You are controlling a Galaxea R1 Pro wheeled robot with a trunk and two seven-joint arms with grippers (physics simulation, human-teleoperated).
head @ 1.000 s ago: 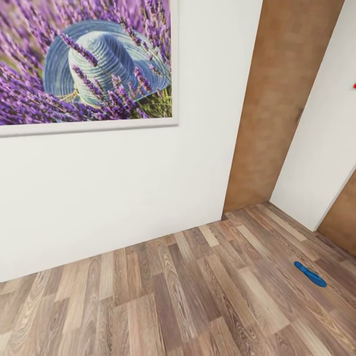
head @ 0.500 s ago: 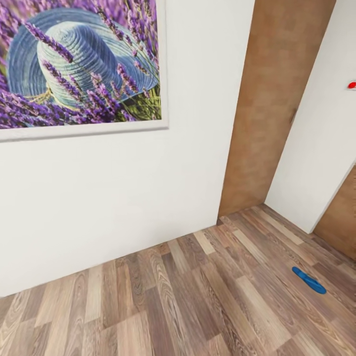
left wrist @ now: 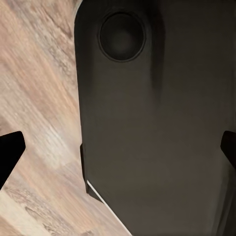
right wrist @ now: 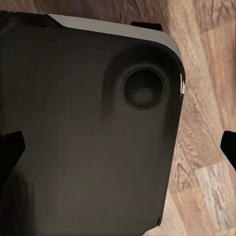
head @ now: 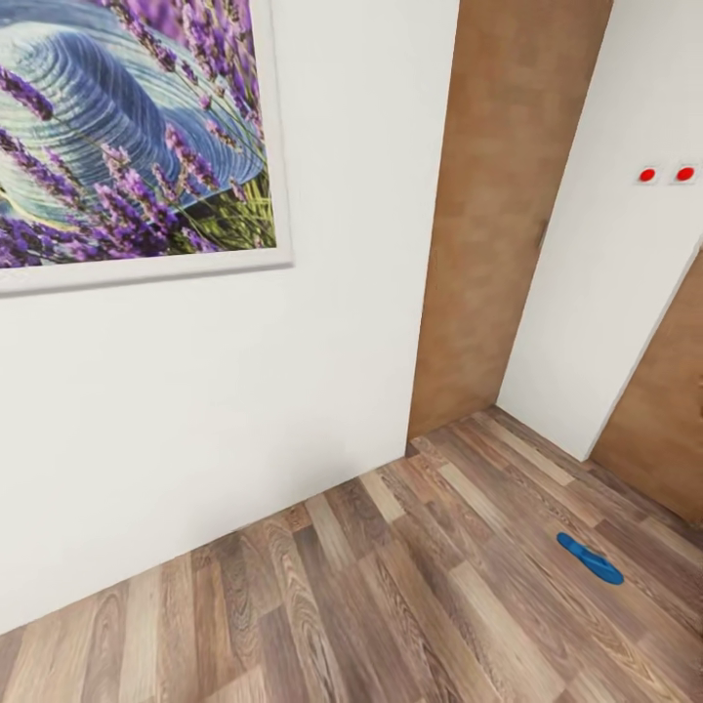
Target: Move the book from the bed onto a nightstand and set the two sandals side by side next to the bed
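One bright blue sandal (head: 589,558) lies flat on the wood-plank floor (head: 410,586) at the lower right of the head view, near a white wall corner. The book, the bed and the nightstand are out of view. In the left wrist view my left gripper (left wrist: 118,150) is open, its dark fingertips (left wrist: 10,152) far apart over my own dark base (left wrist: 157,123) and the floor. The right wrist view has my right gripper (right wrist: 118,147) open in the same way, with nothing between its fingertips (right wrist: 10,147).
A white wall (head: 215,391) with a framed lavender-and-hat picture (head: 127,146) stands close ahead on the left. A brown wooden door (head: 498,215) sits in a recess beside it. Another white wall (head: 625,273) carries two red dots (head: 666,175).
The whole head view has shifted: the camera has turned right. The picture has slid left, the two red dots have come into frame, and the sandal sits slightly further left.
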